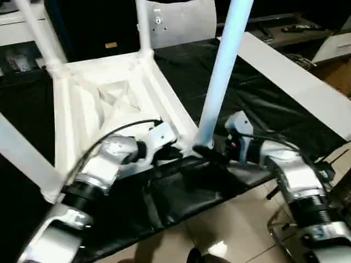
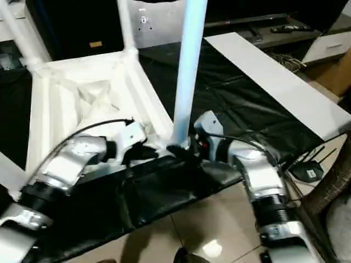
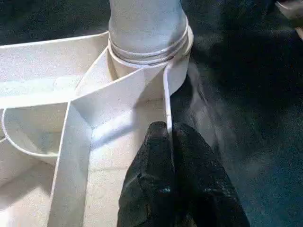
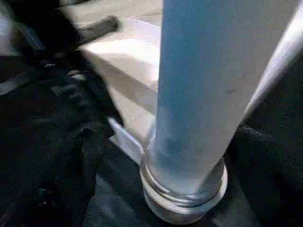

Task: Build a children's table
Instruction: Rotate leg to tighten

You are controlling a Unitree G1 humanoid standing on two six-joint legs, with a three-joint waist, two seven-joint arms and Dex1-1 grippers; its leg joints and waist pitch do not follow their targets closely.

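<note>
1. Upside down, the tabletop (image 1: pixel 109 104) lies on the black-covered counter (image 1: pixel 263 109) near the counter's front edge, so its ribbed underside and corner sockets face up for the legs.
2. Three legs (image 1: pixel 147 27) already stand in other corners; the near-right leg (image 1: pixel 222 71) rises from its socket (image 3: pixel 149 52), its collar seated there.
3. Pinched on the thin rim just beside that socket is the left hand (image 3: pixel 168 137), its fingers closed on the plastic edge, probably to turn or slide the top.
4. Close by the base of that leg sits the right hand (image 1: pixel 211 154); its fingers stand about two-thirds open, but I cannot tell whether they touch the leg.
5. Judging by the seated collar, this last leg looks nearly or fully screwed home.
</note>
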